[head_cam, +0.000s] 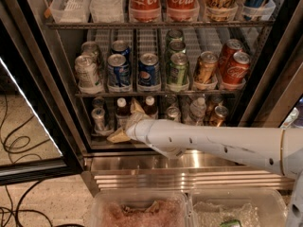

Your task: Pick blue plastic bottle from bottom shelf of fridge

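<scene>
Spread apart, my hand (127,122) sits at the front of the bottom shelf (97,135) of the fridge (49,74), left of that shelf's middle, and grips nothing that I can confirm. One tan finger (118,136) lies low by the shelf's front lip; the other points up, further in. The blue plastic bottle (121,109), white-capped with dark contents, stands upright between them. I judge the odd angle comes from how short this shelf is: my arm (213,145) has to enter low and sideways from the shelf's right to slip under the rack above (156,93). Whether either finger touches the bottle, I can't tell.

On the bottom shelf I count two white-capped small bottles, mine and a twin bottle (150,107) just to its right; one clear water bottle (196,110) right of the middle; two silver cans (98,119) at the left end; and at least two more cans (218,115) toward the right. The rack above that shelf shows two silver cans (88,73), three blue cans (149,70), three green cans (177,70), one gold can (206,67) and two red cans (236,66).
</scene>
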Controlling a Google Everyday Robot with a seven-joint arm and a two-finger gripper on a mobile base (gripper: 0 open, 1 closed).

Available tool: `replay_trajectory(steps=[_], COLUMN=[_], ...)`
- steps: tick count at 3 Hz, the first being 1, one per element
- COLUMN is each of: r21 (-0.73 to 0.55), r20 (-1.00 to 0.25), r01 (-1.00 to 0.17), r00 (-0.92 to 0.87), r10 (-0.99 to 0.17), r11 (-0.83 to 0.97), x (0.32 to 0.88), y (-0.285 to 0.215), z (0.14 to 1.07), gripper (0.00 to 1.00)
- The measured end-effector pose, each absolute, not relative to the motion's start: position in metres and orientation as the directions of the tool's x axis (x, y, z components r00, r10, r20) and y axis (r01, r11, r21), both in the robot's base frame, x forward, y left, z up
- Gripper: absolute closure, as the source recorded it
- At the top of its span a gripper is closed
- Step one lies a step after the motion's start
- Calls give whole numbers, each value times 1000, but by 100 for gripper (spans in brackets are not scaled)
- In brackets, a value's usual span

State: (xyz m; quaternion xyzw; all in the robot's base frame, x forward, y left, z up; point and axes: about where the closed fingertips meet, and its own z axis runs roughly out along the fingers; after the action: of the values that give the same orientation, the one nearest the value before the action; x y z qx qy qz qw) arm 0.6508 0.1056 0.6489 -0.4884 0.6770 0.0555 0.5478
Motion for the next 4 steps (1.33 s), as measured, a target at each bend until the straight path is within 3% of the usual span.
replay_trajectory(steps=[1,2,4], r21=[-460,-460,-460], r20=[-796,-796,-796], r01=[-722,-722,-722], r00=[77,77,77], r10=[-600,-600,-600], r11=[517,517,517], x=[651,651,651], y=[106,106,106], z=[649,649,649], gripper=[0,19,65])
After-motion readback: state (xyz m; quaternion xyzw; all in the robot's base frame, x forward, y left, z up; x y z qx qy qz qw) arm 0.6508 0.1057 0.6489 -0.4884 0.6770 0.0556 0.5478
